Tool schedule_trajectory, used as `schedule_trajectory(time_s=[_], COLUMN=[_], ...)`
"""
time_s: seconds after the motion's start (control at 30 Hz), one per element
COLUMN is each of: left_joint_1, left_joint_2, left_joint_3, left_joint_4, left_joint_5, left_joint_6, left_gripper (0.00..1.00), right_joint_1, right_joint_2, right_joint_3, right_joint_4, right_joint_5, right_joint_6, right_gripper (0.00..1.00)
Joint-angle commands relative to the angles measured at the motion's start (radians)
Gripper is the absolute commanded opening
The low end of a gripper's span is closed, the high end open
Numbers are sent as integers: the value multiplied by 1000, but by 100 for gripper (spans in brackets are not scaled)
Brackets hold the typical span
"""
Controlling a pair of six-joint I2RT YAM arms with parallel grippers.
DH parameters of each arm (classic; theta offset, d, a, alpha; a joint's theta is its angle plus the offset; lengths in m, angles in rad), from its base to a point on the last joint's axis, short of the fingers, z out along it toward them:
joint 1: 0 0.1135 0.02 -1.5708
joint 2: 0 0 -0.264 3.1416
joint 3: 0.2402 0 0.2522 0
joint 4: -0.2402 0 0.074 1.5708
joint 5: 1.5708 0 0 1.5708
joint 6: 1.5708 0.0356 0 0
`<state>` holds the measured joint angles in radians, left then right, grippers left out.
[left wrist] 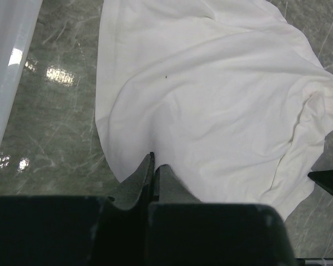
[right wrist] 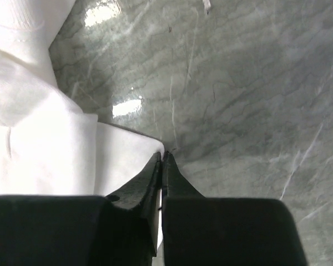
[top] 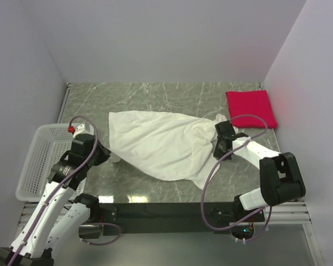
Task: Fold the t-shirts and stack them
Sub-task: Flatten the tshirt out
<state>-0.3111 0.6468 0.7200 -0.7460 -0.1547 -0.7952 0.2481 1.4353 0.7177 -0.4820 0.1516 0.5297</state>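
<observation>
The white t-shirt [top: 161, 145] lies spread and wrinkled across the middle of the marble table; it also fills the left wrist view [left wrist: 211, 105]. My left gripper [top: 104, 154] is at the shirt's near-left edge, jaws shut [left wrist: 154, 160] on the cloth there. My right gripper [top: 216, 147] is at the shirt's right end, shut [right wrist: 162, 157] on a corner of the white cloth [right wrist: 55, 149], low over the table. The red t-shirt [top: 250, 108], folded square, lies at the back right, apart from both grippers.
A white plastic mesh basket [top: 41, 160] stands on the table at its left edge, beside my left arm; its rim shows in the left wrist view [left wrist: 5, 66]. White walls close in the table on three sides. Bare marble [right wrist: 250, 83] lies ahead of my right gripper.
</observation>
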Motion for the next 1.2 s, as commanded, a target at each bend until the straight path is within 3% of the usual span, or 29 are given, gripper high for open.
schedule_trajectory(time_s=[0.0, 0.17, 0.4, 0.6, 0.73, 0.87, 1.0, 1.17], left_joint_1=[4, 4, 4, 4, 4, 4, 6, 4], left_joint_2=[31, 131, 384, 453, 355, 196, 81, 93], left_joint_3=[93, 315, 909, 1214, 1193, 1078, 1069, 1104], left_joint_4=[24, 19, 34, 118, 258, 348, 326, 254], left_joint_5=[-14, -88, -186, -184, -88, -17, 40, 99], left_joint_6=[37, 92, 200, 290, 366, 412, 436, 439], left_gripper=[1, 1, 0, 1, 0, 0, 0, 0], right_joint_1=[-3, -73, -210, -280, -286, -286, -286, -286], right_joint_2=[-57, -167, -249, -338, -470, -602, -713, -694], right_joint_3=[44, 303, 883, 1133, 1131, 1100, 1072, 1140], right_joint_4=[-45, -151, -262, -212, -116, -55, 3, -24], right_joint_5=[-7, -1, -44, -54, 25, 103, 146, 151], right_joint_6=[-2, -16, -42, -62, -120, -184, -261, -338], right_gripper=[0, 0, 0, 0, 0, 0, 0, 0])
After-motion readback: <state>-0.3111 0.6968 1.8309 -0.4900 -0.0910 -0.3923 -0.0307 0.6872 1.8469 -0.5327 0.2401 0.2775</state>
